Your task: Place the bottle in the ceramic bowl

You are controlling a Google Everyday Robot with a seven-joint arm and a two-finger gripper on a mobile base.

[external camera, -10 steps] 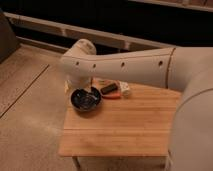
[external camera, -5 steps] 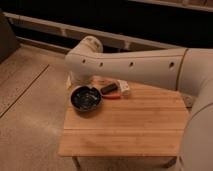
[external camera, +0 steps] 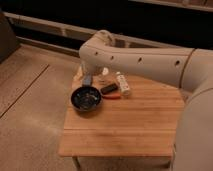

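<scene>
The ceramic bowl (external camera: 86,98), black, glossy and speckled inside, sits at the far left of the wooden table (external camera: 125,125). The bottle (external camera: 122,84), small and whitish, lies on the table to the right of the bowl, past a flat black-and-orange item (external camera: 110,91). My arm reaches in from the right and bends down behind the bowl. The gripper (external camera: 88,79) hangs well above the bowl's far rim, left of the bottle and apart from it. It is open and holds nothing.
A pale cup-like thing (external camera: 104,72) stands at the table's back edge, partly behind the arm. The arm's thick white link (external camera: 145,60) crosses above the table's far side. Speckled floor lies to the left, with a dark wall behind.
The arm's elbow has swung to the right and farther back. The bowl and the other things have not moved.
</scene>
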